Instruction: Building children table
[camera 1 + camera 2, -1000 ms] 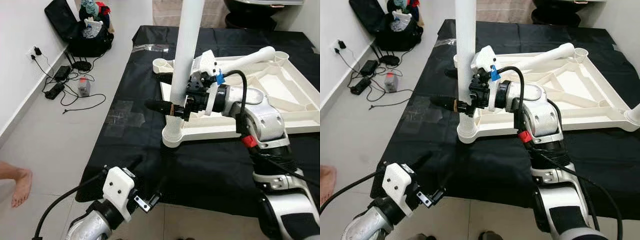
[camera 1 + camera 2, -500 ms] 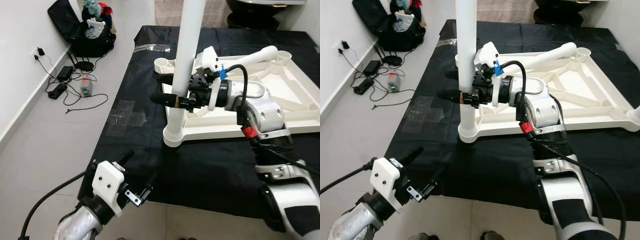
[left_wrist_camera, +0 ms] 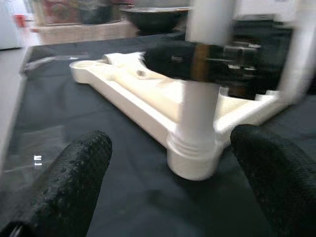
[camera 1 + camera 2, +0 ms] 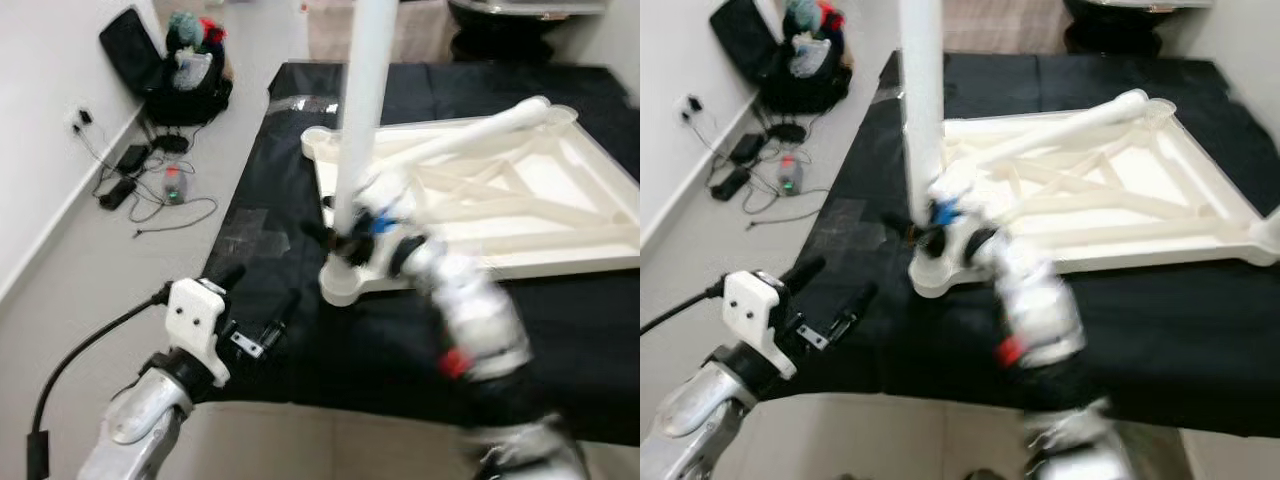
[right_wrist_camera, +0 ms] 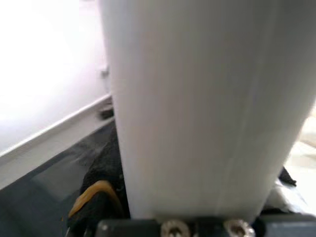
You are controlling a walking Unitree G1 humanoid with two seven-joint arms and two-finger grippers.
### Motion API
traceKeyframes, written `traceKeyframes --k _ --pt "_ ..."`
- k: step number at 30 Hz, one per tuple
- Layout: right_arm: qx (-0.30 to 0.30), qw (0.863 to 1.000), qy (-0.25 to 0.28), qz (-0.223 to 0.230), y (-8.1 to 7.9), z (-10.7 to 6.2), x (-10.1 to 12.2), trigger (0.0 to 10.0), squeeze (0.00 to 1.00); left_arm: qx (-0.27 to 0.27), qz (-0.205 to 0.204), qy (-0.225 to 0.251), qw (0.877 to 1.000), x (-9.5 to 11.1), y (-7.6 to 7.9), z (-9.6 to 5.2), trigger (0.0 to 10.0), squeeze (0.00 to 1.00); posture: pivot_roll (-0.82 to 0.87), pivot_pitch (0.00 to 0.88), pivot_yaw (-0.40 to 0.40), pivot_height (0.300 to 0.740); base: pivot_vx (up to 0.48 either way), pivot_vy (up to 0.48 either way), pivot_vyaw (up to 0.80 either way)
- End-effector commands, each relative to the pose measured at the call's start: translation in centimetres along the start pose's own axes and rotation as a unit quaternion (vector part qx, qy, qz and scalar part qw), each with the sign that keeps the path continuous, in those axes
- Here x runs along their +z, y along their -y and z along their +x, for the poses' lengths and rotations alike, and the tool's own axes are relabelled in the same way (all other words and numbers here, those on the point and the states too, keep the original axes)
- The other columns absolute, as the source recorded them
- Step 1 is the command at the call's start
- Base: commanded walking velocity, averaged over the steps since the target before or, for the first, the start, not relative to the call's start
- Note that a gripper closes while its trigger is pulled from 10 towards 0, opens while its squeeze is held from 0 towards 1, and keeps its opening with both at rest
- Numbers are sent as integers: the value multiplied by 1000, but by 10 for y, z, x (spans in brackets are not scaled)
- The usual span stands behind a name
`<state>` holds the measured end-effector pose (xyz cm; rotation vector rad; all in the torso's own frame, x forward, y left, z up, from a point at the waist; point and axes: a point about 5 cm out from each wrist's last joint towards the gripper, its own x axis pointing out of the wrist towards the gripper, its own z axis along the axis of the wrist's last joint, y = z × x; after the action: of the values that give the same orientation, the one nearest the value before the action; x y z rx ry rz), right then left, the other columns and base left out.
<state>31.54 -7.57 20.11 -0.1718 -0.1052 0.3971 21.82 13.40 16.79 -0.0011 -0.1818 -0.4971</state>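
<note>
no readable text, no labels, no brand marks, no numbers, no signs, frames blurred, nothing legible on any surface

We are looking at a room in a home, with a tiled floor [image 4: 120, 260], wall plugs [image 4: 78, 118] and bags [image 4: 175, 70].
</note>
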Motion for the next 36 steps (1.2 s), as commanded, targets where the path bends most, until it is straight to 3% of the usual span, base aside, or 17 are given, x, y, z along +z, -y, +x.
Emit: traceKeyframes --k 1,8,9,10,11,14,18,19,20,27,28,29,30,31,32,35,36 --pt "-68 997 -18 -23 6 -9 -9 0 0 8 1 -17 1000 -9 -2 -4 10000 0 30 71 9 740 0 0 0" --pt "-46 999 -16 -15 -7 -5 -12 314 0 34 -4 -25 999 -19 -5 -4 10000 0 25 52 1 740 0 0 0" --pt "-43 999 -15 -12 -7 -4 -12 8078 0 36 -5 -26 999 -20 -5 -4 10000 0 25 51 0 740 0 0 0" --pt "-43 999 -15 -12 -7 -4 -12 8078 0 36 -5 -26 999 -20 -5 -4 10000 0 25 51 0 740 0 0 0" --pt "-21 1000 -10 -1 -11 -2 -8 10000 0 42 -6 -29 999 -23 -5 -5 10000 0 26 52 -3 740 0 0 0" --pt "100 994 14 50 -22 6 3 10000 0 55 -7 -44 998 -33 -5 -11 10000 0 27 49 -8 740 0 0 0" --pt "152 986 33 62 -18 9 10 10000 0 60 -7 -53 997 -39 -5 -15 10000 0 34 50 -12 740 0 0 0" --pt "215 974 48 57 -8 14 19 10000 1000 69 -12 -61 996 -43 -6 -20 10000 0 44 63 -17 740 0 0 0" --pt "257 963 62 45 4 18 30 10000 1000 74 -16 -66 995 -45 -5 -24 10000 0 52 77 -22 740 0 0 0" --pt "308 948 81 15 19 22 45 10000 1000 80 -20 -67 994 -45 -2 -28 10000 0 58 91 -27 740 0 0 0" --pt "391 917 83 -14 28 21 59 10000 961 79 -23 -59 995 -36 6 -30 10000 0 82 149 -43 740 0 0 0" --pt "391 917 83 -14 28 21 59 10000 961 79 -23 -59 995 -36 6 -30 10000 0 82 149 -43 740 0 0 0" --pt "413 907 81 -23 31 22 63 10000 725 78 -25 -56 995 -32 9 -31 10000 0 82 150 -46 740 0 0 0" --pt "413 907 81 -23 31 22 63 10000 725 78 -25 -56 995 -32 9 -31 10000 0 82 150 -46 740 0 0 0" --pt "423 902 81 -28 35 24 68 10000 0 77 -23 -50 996 -27 12 -32 10000 0 83 170 -54 740 0 0 0" --pt "433 896 87 -35 44 29 80 10000 0 79 -21 -33 996 -14 16 -32 10000 0 85 199 -55 740 0 0 0" --pt "436 895 89 -36 48 31 84 3725 0 81 -22 -27 996 -9 16 -33 10000 0 86 212 -56 740 0 0 0"
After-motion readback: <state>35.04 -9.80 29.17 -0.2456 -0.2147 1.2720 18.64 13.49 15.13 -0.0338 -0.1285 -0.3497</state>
